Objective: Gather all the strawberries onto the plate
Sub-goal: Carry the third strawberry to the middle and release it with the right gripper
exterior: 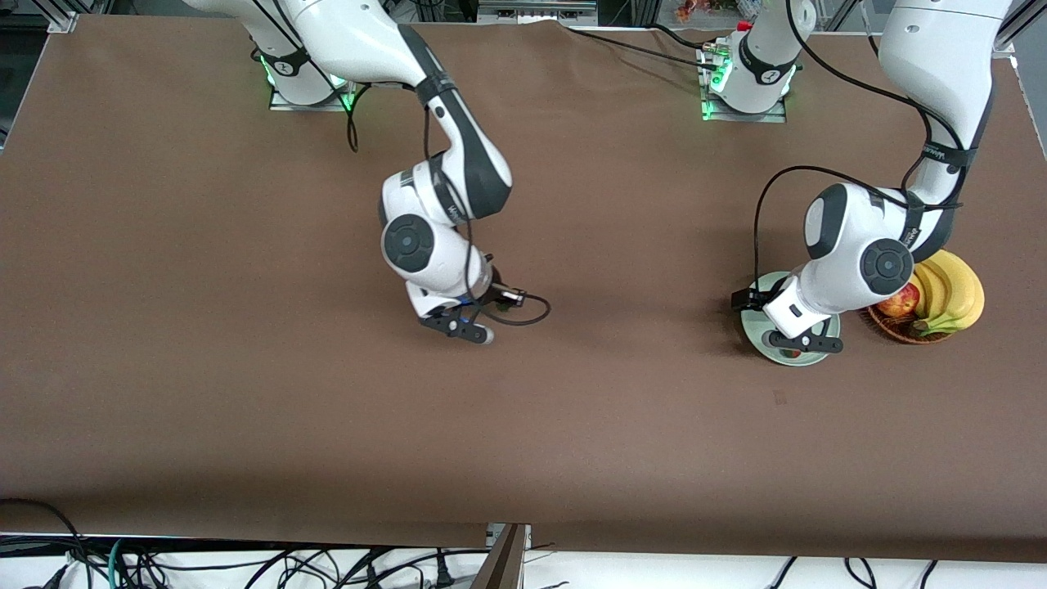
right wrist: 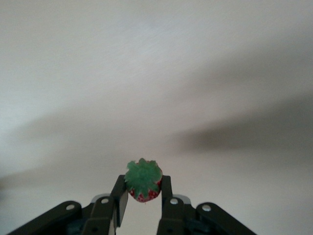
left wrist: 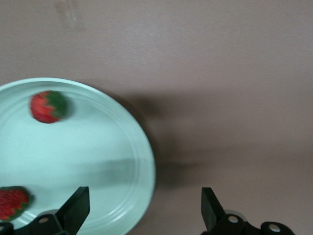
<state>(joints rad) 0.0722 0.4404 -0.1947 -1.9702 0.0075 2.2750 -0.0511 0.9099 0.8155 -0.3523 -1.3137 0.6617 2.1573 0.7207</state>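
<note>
Red strawberry [right wrist: 142,182] is clamped in the right gripper [right wrist: 142,196] over mid-table. Two strawberries [left wrist: 47,106] lie in the mint plate [left wrist: 139,161]; the left gripper [left wrist: 144,208] hovers there, jaws spread. Recommend carrying level, releasing low over the plate.

A brown cloth [exterior: 245,393] covers the table, with black cables [exterior: 123,564] along its near edge.

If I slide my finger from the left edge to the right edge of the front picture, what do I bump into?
right gripper pinching a strawberry → plate with the open left gripper over it → apple → bananas in the wicker basket.
</note>
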